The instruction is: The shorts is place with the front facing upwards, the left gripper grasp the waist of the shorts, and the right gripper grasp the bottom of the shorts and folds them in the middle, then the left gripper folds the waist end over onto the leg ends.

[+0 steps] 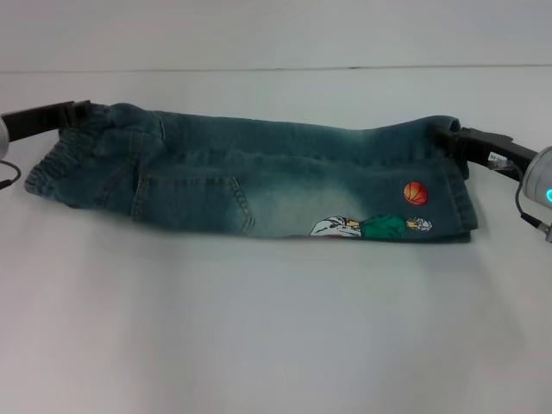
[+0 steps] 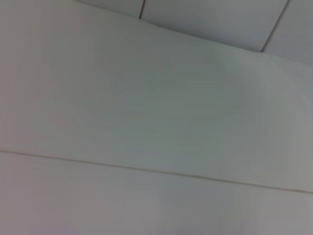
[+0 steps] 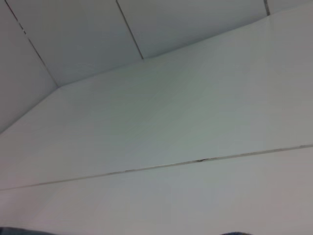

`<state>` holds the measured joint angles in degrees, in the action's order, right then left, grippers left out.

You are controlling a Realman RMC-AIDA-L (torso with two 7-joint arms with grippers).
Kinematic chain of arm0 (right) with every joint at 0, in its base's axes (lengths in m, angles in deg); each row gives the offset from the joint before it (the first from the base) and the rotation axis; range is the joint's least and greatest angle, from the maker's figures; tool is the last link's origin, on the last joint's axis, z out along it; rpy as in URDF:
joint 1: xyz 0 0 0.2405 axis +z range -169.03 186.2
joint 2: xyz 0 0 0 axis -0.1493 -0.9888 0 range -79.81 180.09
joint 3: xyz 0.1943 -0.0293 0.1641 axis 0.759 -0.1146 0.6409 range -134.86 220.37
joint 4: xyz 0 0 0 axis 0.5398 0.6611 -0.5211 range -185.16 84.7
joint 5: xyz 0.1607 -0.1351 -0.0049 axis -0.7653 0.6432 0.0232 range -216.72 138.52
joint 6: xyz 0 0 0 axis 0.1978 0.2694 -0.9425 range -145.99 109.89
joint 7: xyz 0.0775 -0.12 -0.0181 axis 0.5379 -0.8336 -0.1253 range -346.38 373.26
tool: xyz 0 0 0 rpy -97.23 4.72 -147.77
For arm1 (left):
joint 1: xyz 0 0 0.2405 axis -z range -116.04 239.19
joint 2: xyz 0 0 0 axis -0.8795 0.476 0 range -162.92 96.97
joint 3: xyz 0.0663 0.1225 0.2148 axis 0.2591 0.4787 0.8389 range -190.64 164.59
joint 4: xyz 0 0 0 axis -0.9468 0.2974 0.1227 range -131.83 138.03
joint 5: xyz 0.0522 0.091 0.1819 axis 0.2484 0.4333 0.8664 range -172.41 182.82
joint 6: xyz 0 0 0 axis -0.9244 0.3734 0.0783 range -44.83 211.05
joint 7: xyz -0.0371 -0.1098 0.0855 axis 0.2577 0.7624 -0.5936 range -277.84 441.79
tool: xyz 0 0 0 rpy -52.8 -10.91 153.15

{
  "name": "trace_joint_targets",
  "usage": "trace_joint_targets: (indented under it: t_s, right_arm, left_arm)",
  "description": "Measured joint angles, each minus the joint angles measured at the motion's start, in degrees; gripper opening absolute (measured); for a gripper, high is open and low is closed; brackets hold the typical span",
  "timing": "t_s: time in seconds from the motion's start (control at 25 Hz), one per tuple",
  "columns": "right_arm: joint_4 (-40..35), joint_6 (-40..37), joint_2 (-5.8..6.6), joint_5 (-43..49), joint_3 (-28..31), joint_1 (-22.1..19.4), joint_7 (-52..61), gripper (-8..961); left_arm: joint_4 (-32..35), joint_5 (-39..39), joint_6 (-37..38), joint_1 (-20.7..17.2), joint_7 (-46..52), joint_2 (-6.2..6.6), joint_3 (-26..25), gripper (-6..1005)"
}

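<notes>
- The denim shorts [image 1: 250,181] lie stretched sideways across the white table [image 1: 276,328], folded lengthwise, waist at the robot's left, leg ends at its right.
- A basketball patch [image 1: 415,193] and cartoon print [image 1: 371,228] sit near the leg ends.
- The left gripper [image 1: 84,112] meets the waist's far corner; whether it grips the cloth cannot be told.
- The right gripper [image 1: 450,138] meets the leg ends' far corner; its grip cannot be told either.

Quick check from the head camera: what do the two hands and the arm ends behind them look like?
The left hand and right hand are both black and blocky, on silver-grey wrist housings. A thin black cable loops beside each wrist. The right wrist carries a glowing cyan light and a small white label.
</notes>
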<state>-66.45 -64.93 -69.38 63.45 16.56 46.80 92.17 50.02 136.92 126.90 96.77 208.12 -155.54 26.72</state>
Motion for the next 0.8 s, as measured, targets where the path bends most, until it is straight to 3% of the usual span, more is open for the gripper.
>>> trace_joint_targets:
  t_s: [0.16,0.24,0.6,0.8]
  right_arm:
    - [0.1,0.0,0.02,0.0,0.0,-0.2,0.2,261]
    - [0.1,-0.1,0.14,0.0,0.0,-0.4,0.6,362]
    - [-0.6,-0.7,1.70,0.1,-5.7,-1.0,6.3,756]
    - [-1.9,-5.8,2.84,-0.4,-5.6,-2.6,8.5,947]
  left_arm:
    - [0.2,0.0,0.7,-0.5,0.2,0.37,0.1,269]
    - [0.2,0.0,1.1,-0.5,0.2,0.51,0.0,310]
    - [0.4,0.2,1.9,-0.7,0.2,0.75,-0.4,697]
    - [3.0,-0.1,5.9,-1.8,0.2,1.03,-0.6,925]
